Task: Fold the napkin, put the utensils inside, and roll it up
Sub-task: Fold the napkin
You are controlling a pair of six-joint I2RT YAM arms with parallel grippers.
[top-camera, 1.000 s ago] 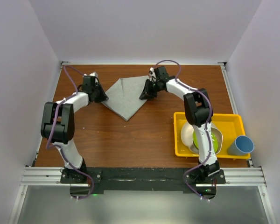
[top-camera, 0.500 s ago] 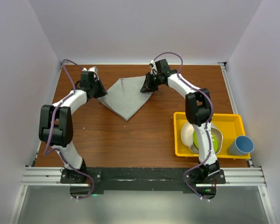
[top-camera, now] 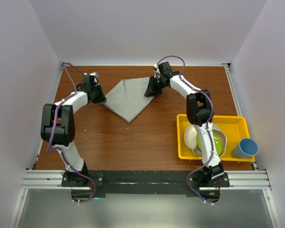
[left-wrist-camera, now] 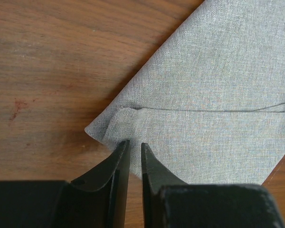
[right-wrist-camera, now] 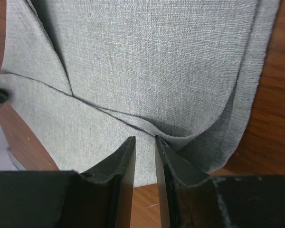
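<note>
The light grey napkin (top-camera: 128, 97) lies folded on the brown table, its point toward the near side. My left gripper (top-camera: 99, 97) sits low at the napkin's left corner (left-wrist-camera: 104, 130). Its jaws (left-wrist-camera: 134, 143) are a narrow slit apart, with cloth lying flat beneath them and nothing pinched. My right gripper (top-camera: 150, 90) is at the napkin's right corner. Its jaws (right-wrist-camera: 145, 139) are a little apart just short of a raised fold (right-wrist-camera: 180, 135) in the napkin (right-wrist-camera: 147, 61). The utensils are out of view.
A yellow tray (top-camera: 237, 121) at the right holds a white bowl (top-camera: 190, 135) and a green dish (top-camera: 213, 145). A blue cup (top-camera: 245, 148) stands by its right end. White walls close in the table at the back and on both sides.
Both grippers' jaws have parted slightly at the napkin's corners. The right gripper has edged toward the back of the table. The napkin's outline is unchanged.
</note>
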